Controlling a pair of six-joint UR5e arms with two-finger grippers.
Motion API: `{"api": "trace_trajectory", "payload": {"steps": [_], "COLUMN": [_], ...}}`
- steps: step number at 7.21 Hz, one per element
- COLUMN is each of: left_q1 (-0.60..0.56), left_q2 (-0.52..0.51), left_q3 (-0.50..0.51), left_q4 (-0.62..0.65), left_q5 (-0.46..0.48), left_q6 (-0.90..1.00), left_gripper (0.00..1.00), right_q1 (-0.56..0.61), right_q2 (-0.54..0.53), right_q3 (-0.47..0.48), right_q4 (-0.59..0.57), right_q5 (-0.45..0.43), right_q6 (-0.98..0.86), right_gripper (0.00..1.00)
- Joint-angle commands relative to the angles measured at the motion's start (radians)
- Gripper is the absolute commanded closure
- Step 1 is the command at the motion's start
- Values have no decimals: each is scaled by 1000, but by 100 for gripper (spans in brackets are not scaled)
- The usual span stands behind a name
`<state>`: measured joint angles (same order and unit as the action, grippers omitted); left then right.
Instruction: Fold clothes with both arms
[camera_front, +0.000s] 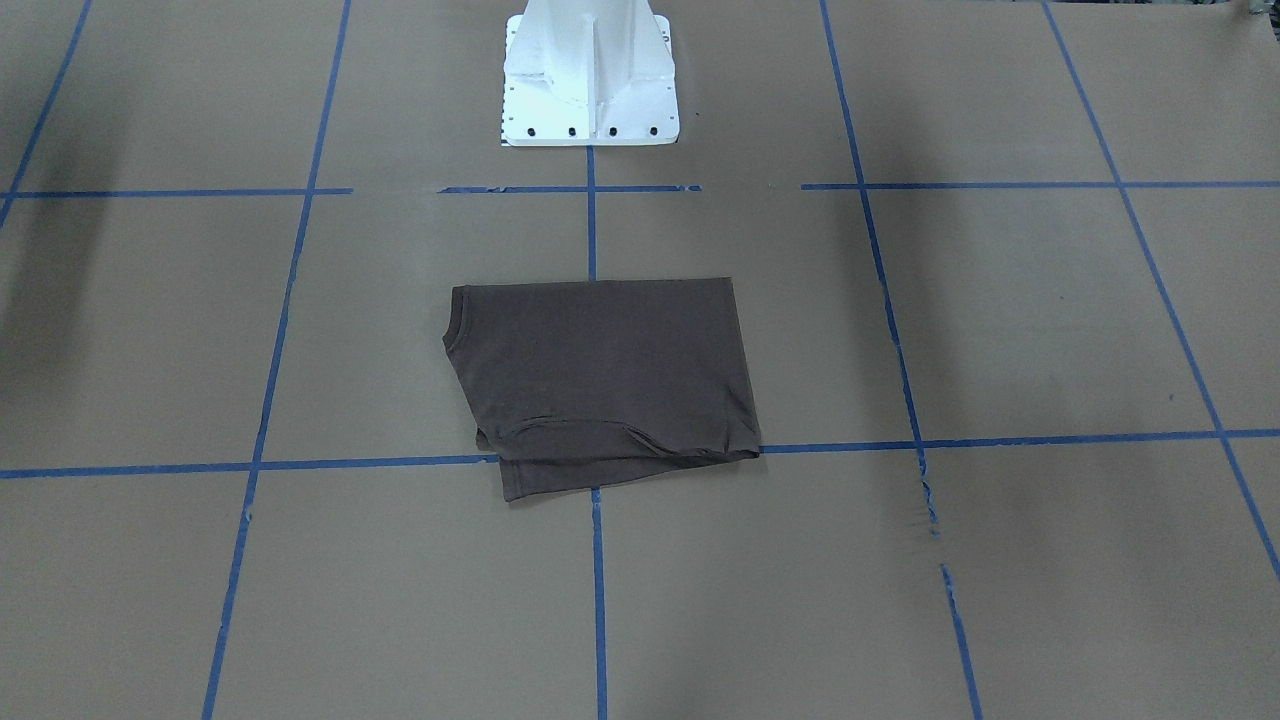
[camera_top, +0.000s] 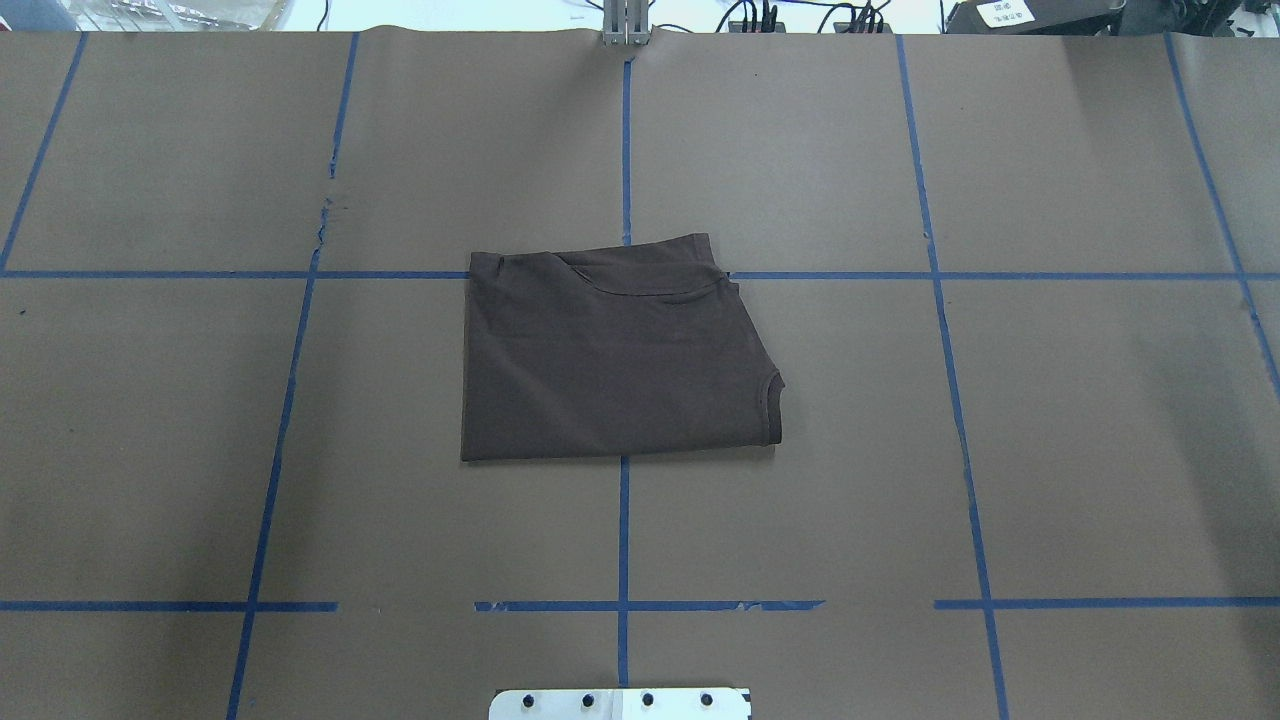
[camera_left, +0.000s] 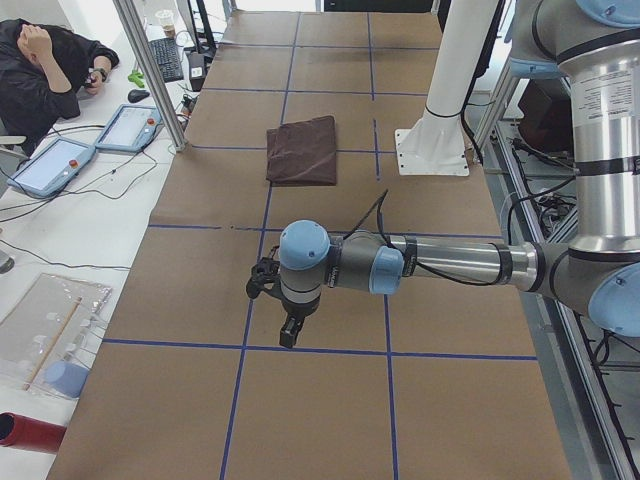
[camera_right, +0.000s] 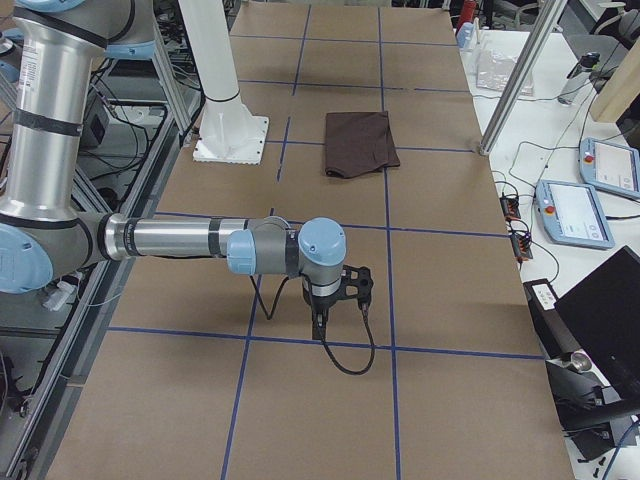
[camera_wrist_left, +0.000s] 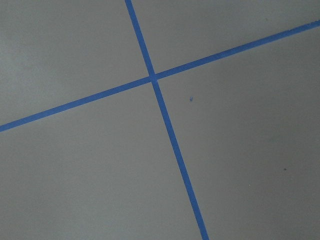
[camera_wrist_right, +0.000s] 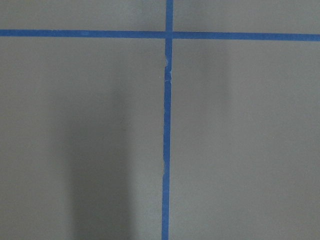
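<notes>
Folded brown T-shirt (camera_top: 615, 360) lying flat on the surface (camera_top: 1050, 450).
Left arm (camera_left: 440, 262) and right arm (camera_right: 180, 240) hang well apart from it (jaws released or clenched: cannot tell).

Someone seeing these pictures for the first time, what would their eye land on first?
The dark brown T-shirt, folded into a rough rectangle, lies alone in the middle of the brown paper-covered table, a little out from the white pedestal. Blue tape lines grid the paper. The left arm and right arm each reach out low over bare paper toward opposite table ends, well away from the shirt.
</notes>
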<state>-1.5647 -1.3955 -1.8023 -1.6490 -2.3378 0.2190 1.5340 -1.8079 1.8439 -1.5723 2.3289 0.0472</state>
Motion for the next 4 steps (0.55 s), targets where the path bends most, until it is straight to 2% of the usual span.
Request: {"api": "trace_trajectory", "payload": {"steps": [1, 4], "left_q1": [0, 0], "left_q2": [1, 9], "left_q3": [0, 0], "left_q4": [0, 2], "left_q5": [0, 0], "left_q6": [-1, -1], "left_gripper": [0, 0], "right_q1": [0, 0], "right_q2": [-2, -4], "right_q3": [0, -2], "right_q4": [0, 0], "right_q5": [0, 0], "right_q6": [-1, -3], "right_gripper": [0, 0]}}
